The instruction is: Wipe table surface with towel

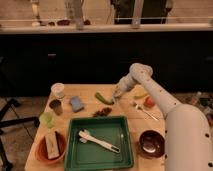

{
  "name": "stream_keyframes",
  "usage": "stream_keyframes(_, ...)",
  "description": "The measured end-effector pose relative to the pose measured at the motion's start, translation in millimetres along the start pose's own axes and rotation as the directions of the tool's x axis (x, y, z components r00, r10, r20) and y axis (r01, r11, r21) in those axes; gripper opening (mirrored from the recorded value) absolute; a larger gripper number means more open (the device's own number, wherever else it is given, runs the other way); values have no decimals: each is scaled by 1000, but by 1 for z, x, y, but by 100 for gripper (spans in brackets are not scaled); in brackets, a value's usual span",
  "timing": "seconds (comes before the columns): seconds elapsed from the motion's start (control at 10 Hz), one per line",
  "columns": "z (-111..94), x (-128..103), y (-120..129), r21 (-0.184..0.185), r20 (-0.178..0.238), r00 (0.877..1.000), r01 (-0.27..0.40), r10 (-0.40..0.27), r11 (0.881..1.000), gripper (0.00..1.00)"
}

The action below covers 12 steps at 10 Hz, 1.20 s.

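My gripper (118,93) sits low over the back of the bench (84,93), fingers shut, with no towel to be seen in them. Moving outward, I could knock the green vegetable (104,98) just beside it, or drop the towel if my hold is shallow.

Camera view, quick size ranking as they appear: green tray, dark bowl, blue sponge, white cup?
1. green tray
2. dark bowl
3. blue sponge and white cup: look alike, not ranked; both lie farther from the camera.
The gripper is at the table far side, right of the sponge.
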Motion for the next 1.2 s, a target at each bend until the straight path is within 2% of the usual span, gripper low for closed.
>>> stream_keyframes(0.2, 5, -2, 0, -13, 7, 1000, 5, -5, 1000, 0)
stream_keyframes(0.8, 5, -1, 0, -11, 8, 1000, 1, -1, 1000, 0)
stream_keyframes(1.2, 11, 19, -3, 5, 16, 999, -49, 49, 999, 0)
